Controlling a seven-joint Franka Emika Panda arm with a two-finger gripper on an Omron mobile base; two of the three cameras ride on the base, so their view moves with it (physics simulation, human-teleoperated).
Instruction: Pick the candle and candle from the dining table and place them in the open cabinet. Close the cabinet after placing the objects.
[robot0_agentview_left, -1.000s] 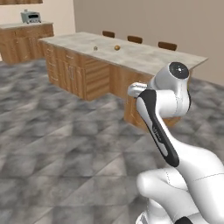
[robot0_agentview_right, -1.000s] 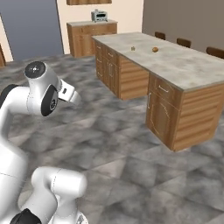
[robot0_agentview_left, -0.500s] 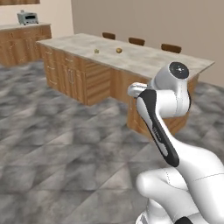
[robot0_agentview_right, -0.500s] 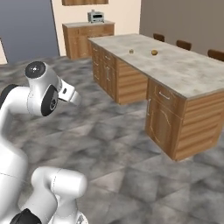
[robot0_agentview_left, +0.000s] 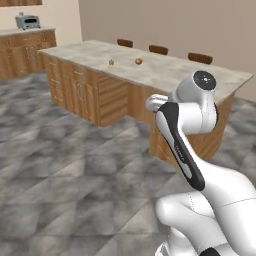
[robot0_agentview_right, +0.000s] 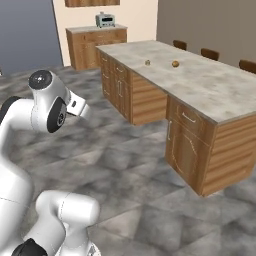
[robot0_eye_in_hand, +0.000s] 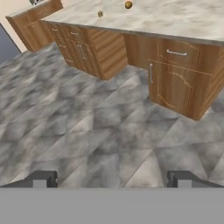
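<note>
Well apart from the dining table (robot0_eye_in_hand: 183, 19), tool (robot0_eye_in_hand: 109, 179) (tips spread wide, nothing between) above grey floor (robot0_eye_in_hand: 100, 131)

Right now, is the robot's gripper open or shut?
Open: in the hand view the gripper has its two dark fingertips far apart, with nothing between them.

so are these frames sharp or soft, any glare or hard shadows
Left base view: soft and blocky, the two small things on the dining table are blobs. Right base view: flat even light, no glare, no hard shadows. Hand view: floor tiles smeared, open hand tips crisp.
</note>
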